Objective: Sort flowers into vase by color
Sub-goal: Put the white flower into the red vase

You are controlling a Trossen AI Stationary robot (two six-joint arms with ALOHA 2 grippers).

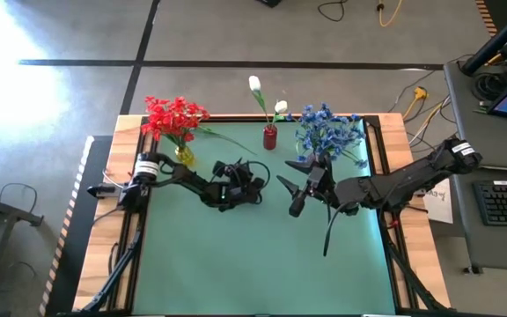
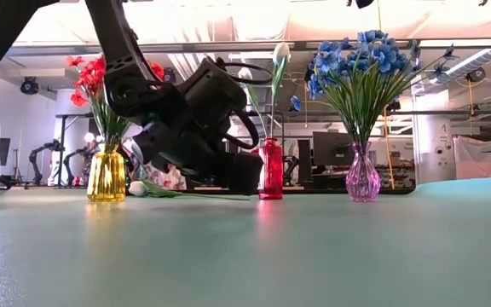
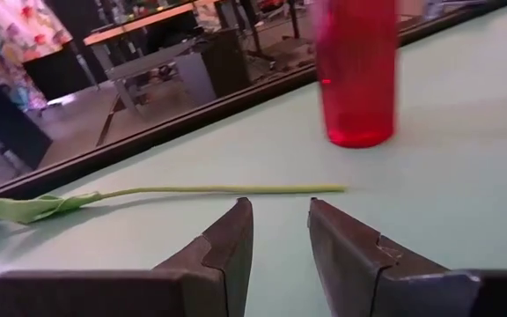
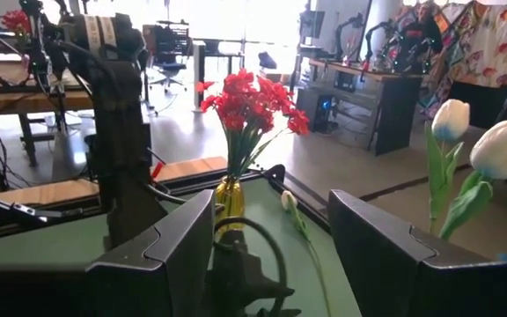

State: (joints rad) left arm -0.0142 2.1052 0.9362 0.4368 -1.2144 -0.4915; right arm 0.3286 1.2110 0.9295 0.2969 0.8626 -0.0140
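Note:
A loose white flower [image 3: 227, 189] lies flat on the green mat, its bud [image 2: 139, 189] near the yellow vase [image 2: 106, 175] of red flowers [image 1: 174, 114]. Its stem's free end [image 1: 252, 151] points toward the red vase [image 3: 356, 70], which holds two white buds [image 1: 255, 84]. Blue flowers [image 1: 328, 132] stand in a pink glass vase [image 2: 362, 175]. My left gripper [image 3: 280, 216] hangs low over the mat, open by a narrow gap, just short of the stem's free end. My right gripper [image 4: 271, 238] is open and raised beside the blue flowers.
The three vases stand in a row along the mat's far edge [image 1: 236, 119]. The near half of the mat [image 1: 253, 264] holds nothing but a loose black cable [image 1: 328, 233] hanging from my right arm. A desk with a keyboard [image 1: 504, 202] stands to the table's right.

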